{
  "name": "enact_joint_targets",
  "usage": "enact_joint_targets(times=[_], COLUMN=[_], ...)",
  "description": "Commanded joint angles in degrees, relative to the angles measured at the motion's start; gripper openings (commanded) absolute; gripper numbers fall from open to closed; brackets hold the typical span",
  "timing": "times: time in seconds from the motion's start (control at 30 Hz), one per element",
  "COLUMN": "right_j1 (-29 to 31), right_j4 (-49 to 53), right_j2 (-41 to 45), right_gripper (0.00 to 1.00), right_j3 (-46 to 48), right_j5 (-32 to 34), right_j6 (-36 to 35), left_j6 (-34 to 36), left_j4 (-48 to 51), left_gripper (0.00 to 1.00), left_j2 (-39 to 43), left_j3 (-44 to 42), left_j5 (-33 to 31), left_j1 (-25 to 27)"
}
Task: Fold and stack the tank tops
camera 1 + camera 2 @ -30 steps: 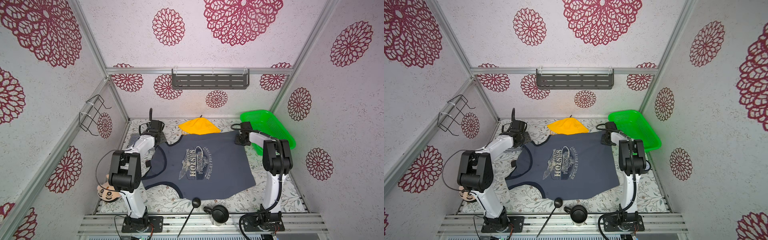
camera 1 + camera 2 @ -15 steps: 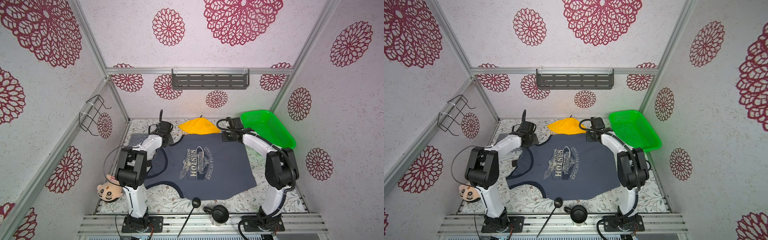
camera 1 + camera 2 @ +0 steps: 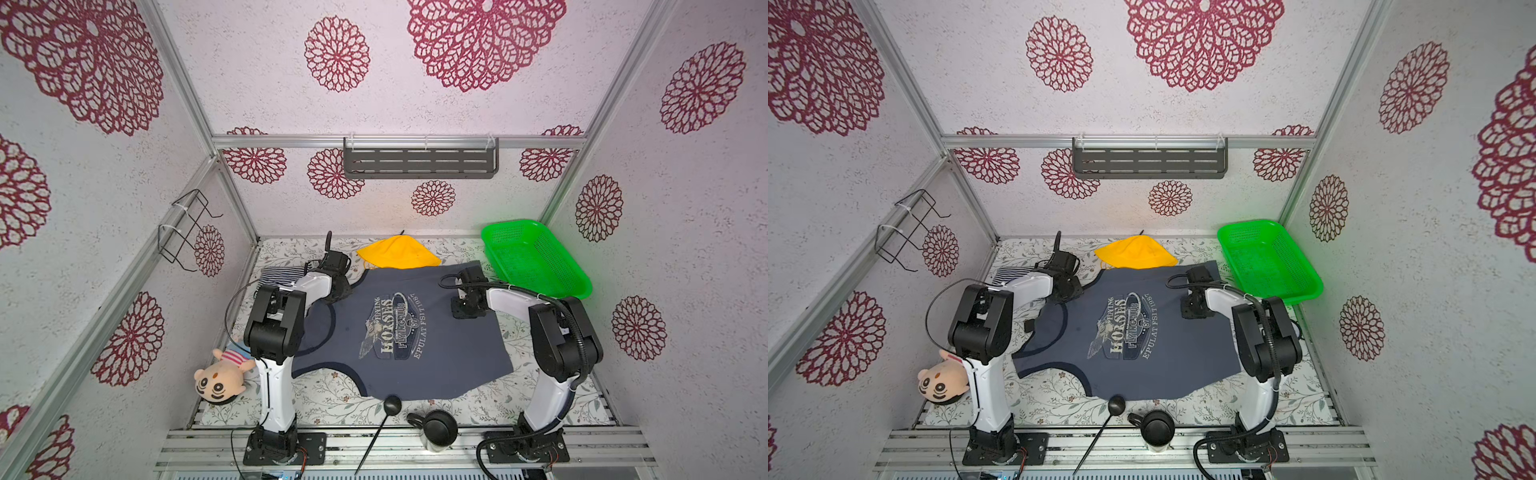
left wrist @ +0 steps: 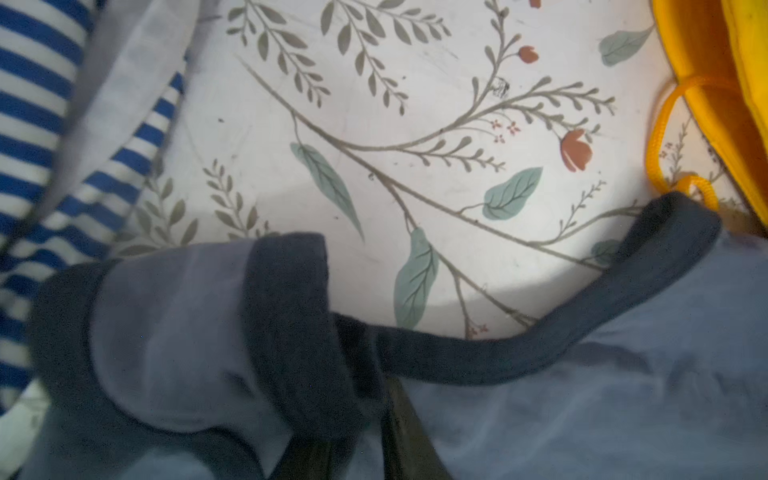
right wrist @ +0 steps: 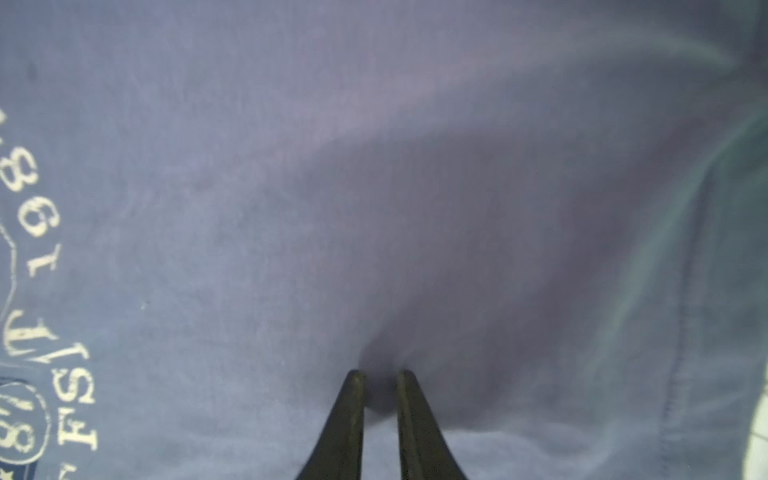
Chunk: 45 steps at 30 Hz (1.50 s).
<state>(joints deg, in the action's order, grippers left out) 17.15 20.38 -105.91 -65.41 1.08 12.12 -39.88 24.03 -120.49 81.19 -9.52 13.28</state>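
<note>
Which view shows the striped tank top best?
The left wrist view: the striped tank top appears close up, its blue-and-white stripes distinct. Both top views show only a small bunched patch, partly hidden behind the left arm. The right wrist view shows none of it.

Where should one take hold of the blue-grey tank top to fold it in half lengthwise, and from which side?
Grip the far shoulder strap and the far side edge near the hem, coming down from above. The blue-grey tank top lies flat, print up, straps to the left in both top views, so that long edge can probably be lifted and brought toward the front.
</note>
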Motion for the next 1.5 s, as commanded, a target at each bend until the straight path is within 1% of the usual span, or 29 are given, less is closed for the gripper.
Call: enact_joint_targets(times=[0.0, 0.07, 0.27, 0.33, 0.4, 0.43, 0.47, 0.53, 0.57, 0.6, 0.67, 0.73, 0.8, 0.83, 0.93, 1.03, 1.13, 1.23, 1.47], right_j1=[-1.74, -2.68, -4.75, -5.33, -5.47, -5.46, -5.45, -5.37, -5.11, -4.74, -3.82, -2.89, -1.85, -0.96, 1.8, 3.07, 3.72, 4.21, 4.24], right_j4=[-1.33, -1.94, -2.7, -2.7, -0.35, 0.93, 2.87, 9.24, 12.16, 14.99, 20.35, 25.8, 30.19, 32.21, 37.33, 38.77, 37.19, 32.61, 20.18], right_j2=[-1.44, -4.23, -12.18, -13.17, -11.45, -9.66, -7.0, -1.09, 2.02, 5.65, 12.52, 19.82, 26.27, 29.24, 35.88, 40.93, 42.93, 43.03, 41.03], right_gripper=[0.18, 0.18, 0.17, 0.17, 0.2, 0.23, 0.29, 0.47, 0.53, 0.58, 0.63, 0.63, 0.59, 0.56, 0.49, 0.44, 0.43, 0.43, 0.41], right_j3=[-2.5, -4.8, -15.21, -18.22, -20.21, -20.22, -19.68, -17.44, -15.74, -13.13, -8.16, -3.07, 1.22, 3.35, 8.4, 13.7, 19.0, 23.26, 28.16], right_j5=[1.82, 1.79, 1.34, 0.9, 0.76, 0.96, 1.66, 3.47, 4.41, 5.22, 6.35, 7.01, 6.46, 6.03, 4.91, 3.41, 1.63, 0.55, -0.44], right_j6=[0.81, 0.94, 1.66, 1.68, 1.11, 0.71, 0.4, 0.24, 0.8, 1.65, 3.91, 6.96, 10.7, 12.85, 18.69, 23.77, 26.97, 29.02, 30.92], left_j6=[-1.25, -1.52, -0.58, 0.01, 0.73, 1.03, 1.42, 2.15, 2.66, 3.31, 3.88, 3.68, 3.28, 2.56, -0.09, -3.63, -5.43, -5.83, -5.56], left_j4=[-1.19, -1.1, -0.13, -0.08, 0.13, 0.1, 0.22, 0.27, 0.23, 0.46, 2.07, 2.51, 1.83, 1.72, 1.16, -1.86, -3.06, -4.35, -5.04], left_gripper=[0.23, 0.22, 0.22, 0.22, 0.24, 0.26, 0.3, 0.48, 0.55, 0.61, 0.67, 0.69, 0.7, 0.7, 0.71, 0.71, 0.7, 0.7, 0.7], left_j2=[-4.2, -5.31, -6.5, -6.6, -6.07, -5.44, -4.27, -1.09, 0.45, 2.29, 6.24, 12.27, 17.1, 19.6, 25.56, 29.95, 32.08, 32.86, 32.51], left_j3=[2.55, 4.06, 8.85, 10.26, 11.24, 11.32, 11.13, 10.04, 9.3, 8.56, 6.94, 3.26, -1.37, -4.01, -12.2, -20.76, -25.59, -28.4, -28.79], left_j5=[1.66, 1.91, -0.02, -0.45, -0.77, -1.06, -1.28, -1.55, -1.92, -2.77, -3.44, -3.86, -3.74, -3.53, -2.81, -1.99, -1.64, -1.78, -1.95], left_j1=[-2.02, -2.7, -3.73, -4.1, -4.4, -4.4, -4.27, -3.68, -3.26, -2.64, -1.5, 0.22, 2.21, 3.27, 5.96, 8.09, 8.82, 9.13, 9.19])
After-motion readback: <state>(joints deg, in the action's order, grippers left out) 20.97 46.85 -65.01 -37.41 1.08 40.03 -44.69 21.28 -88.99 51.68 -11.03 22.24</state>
